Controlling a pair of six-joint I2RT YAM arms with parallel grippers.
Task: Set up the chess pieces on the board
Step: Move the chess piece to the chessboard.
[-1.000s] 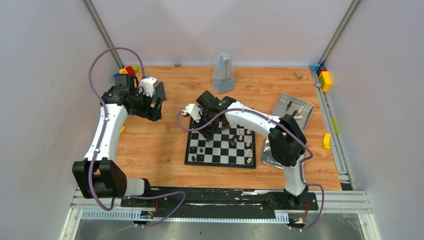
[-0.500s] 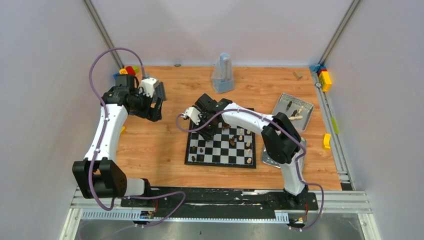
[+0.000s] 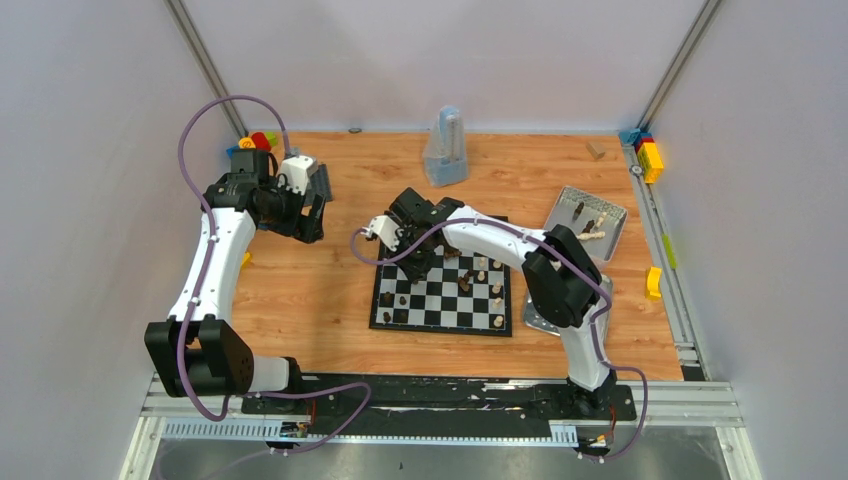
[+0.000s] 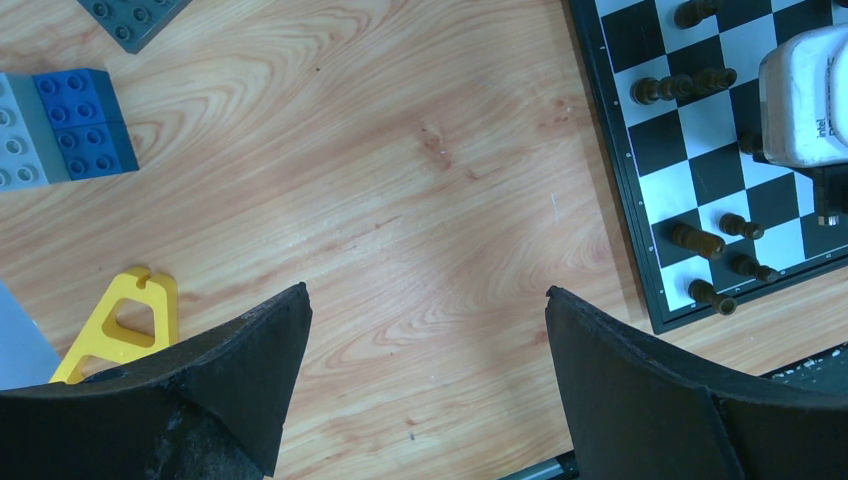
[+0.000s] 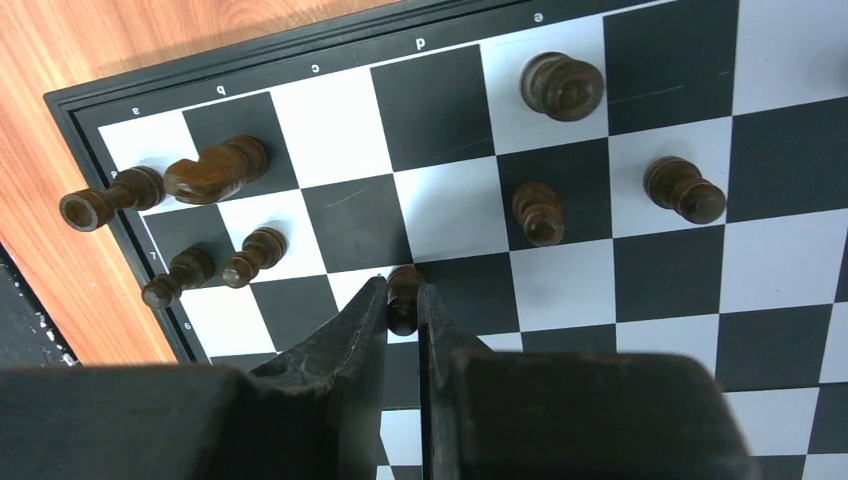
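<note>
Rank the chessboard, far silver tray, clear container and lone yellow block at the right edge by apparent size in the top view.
Largest to smallest:
1. chessboard
2. far silver tray
3. clear container, close behind the tray
4. yellow block, clearly smallest

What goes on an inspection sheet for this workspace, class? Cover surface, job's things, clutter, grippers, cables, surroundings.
Surface: light wooden tabletop.
Job's things: black-and-white checked chessboard; dark brown chess pieces on its left side, pale cream chess pieces on its right.
Clutter: silver metal tray; yellow plastic triangle; blue and grey toy blocks.
Grippers: left gripper open over bare wood; right gripper shut on a small dark pawn.
Cables: purple cable looped on each arm.
Surroundings: pale grey walls, metal rails.
</note>
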